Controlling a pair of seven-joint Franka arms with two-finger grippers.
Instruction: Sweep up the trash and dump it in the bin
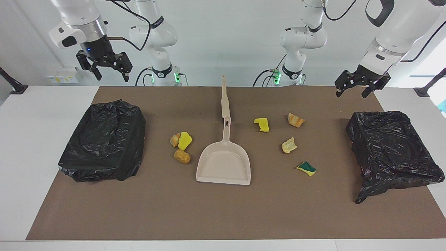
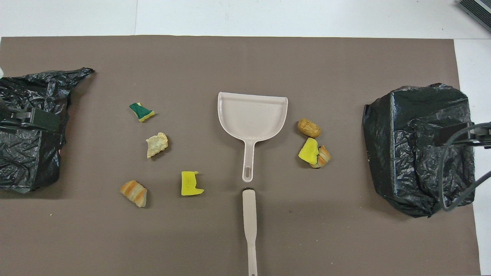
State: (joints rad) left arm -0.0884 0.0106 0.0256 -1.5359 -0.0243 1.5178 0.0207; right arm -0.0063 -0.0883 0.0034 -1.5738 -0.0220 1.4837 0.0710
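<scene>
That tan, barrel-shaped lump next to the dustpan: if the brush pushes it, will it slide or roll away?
The tan lump looks rounded like a short cylinder lying on its side, so it may roll rather than slide. It seems small and porous, probably light. The dustpan lies right beside it, so a short push might do.

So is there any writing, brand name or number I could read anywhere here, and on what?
None can be read.
Wall plate by the right arm's end: yellow and dark marks, too small to read.
Dustpan, brush, trash bits and both black bin bags: no lettering shows.
Both grippers: no label shows.
</scene>
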